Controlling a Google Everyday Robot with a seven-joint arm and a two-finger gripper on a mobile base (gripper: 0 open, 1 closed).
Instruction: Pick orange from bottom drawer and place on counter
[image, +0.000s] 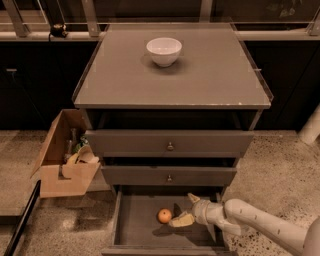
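The orange lies on the floor of the open bottom drawer, a little left of its middle. My gripper is inside the drawer, just right of the orange, with its fingers spread apart and empty; one finger points at the fruit from a short gap away, the other sits higher and further back. The white arm comes in from the lower right. The counter is the flat grey-brown top of the cabinet above.
A white bowl stands at the back middle of the counter. Two shut drawers with small knobs sit above the open one. A cardboard box with items stands left of the cabinet on the speckled floor.
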